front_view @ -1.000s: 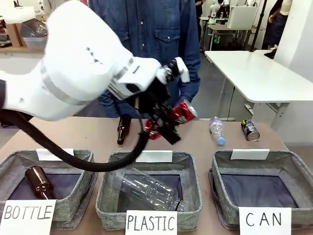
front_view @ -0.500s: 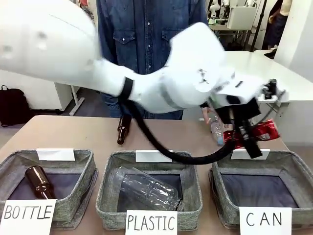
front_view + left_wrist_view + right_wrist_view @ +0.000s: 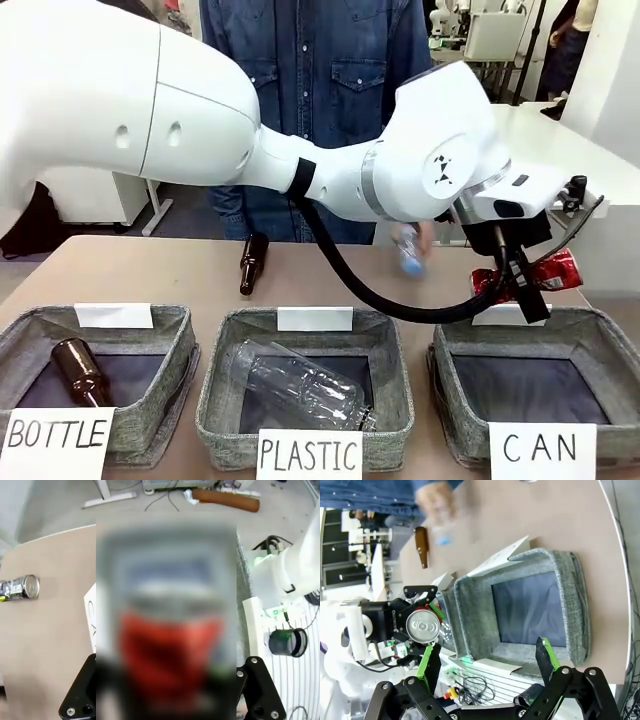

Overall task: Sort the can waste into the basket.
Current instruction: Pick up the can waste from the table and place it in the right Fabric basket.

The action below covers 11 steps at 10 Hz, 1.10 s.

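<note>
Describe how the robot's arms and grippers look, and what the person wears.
The left arm is glossy white, built of rounded shells with a black ring at one joint and a black cable looping beneath. The left gripper is black; the right gripper has black fingers with green pads. The person wears a blue denim shirt.

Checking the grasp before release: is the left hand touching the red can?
Touching. The front view shows the left hand closed around the red can, holding it clear above the table.
</note>
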Motion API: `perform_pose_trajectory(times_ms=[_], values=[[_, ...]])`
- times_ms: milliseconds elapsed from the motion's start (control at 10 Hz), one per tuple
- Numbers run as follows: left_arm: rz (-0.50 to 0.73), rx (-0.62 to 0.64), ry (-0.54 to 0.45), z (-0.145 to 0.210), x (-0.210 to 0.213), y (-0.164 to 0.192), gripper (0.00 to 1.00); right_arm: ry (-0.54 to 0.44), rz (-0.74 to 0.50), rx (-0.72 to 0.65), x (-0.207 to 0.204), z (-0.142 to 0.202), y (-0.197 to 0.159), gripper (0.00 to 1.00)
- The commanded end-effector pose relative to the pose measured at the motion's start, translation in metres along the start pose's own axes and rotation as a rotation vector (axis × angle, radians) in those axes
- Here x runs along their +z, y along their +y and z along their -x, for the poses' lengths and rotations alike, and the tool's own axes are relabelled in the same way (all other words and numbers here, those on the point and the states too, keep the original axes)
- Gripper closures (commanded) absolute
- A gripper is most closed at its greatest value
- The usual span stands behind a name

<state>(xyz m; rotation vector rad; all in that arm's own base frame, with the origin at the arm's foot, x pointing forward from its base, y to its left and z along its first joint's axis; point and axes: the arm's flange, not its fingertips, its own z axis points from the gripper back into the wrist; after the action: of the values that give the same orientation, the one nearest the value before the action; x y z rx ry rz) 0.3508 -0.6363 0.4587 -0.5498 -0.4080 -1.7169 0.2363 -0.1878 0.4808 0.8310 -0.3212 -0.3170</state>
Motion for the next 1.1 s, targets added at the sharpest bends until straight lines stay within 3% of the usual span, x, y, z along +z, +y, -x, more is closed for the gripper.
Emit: perform_pose_trajectory(times_ms=[0,100,200,300,500,600,800,1000], values=[[-0.002,0.023,0.015,-0.007,0.0,0.003,0.93,-0.01,-0.004,-0.016,-0.001,-0.001,0.002,0.0],[0.012,0.018,0.028,-0.007,-0.004,0.004,0.41,-0.01,-0.004,-0.016,-0.001,-0.001,0.002,0.0],[0.013,0.022,0.035,-0.006,-0.006,0.004,0.34,-0.01,-0.004,-0.016,-0.001,-0.001,0.002,0.0],[0.017,0.024,0.036,-0.007,-0.007,0.003,0.0,-0.01,-0.004,-0.016,-0.001,-0.001,0.002,0.0],[0.021,0.02,0.039,-0.007,-0.007,-0.001,0.0,-0.01,-0.004,-0.016,-0.001,-0.001,0.002,0.0],[0.022,0.016,0.04,-0.007,-0.006,-0.004,0.17,-0.01,-0.004,-0.016,-0.001,-0.001,0.002,0.0],[0.037,0.003,0.031,-0.009,-0.005,-0.011,0.0,-0.01,-0.004,-0.016,-0.001,-0.001,0.002,0.0],[0.084,-0.005,0.008,-0.011,0.005,-0.034,0.0,-0.01,-0.004,-0.016,-0.001,-0.001,0.002,0.0]])
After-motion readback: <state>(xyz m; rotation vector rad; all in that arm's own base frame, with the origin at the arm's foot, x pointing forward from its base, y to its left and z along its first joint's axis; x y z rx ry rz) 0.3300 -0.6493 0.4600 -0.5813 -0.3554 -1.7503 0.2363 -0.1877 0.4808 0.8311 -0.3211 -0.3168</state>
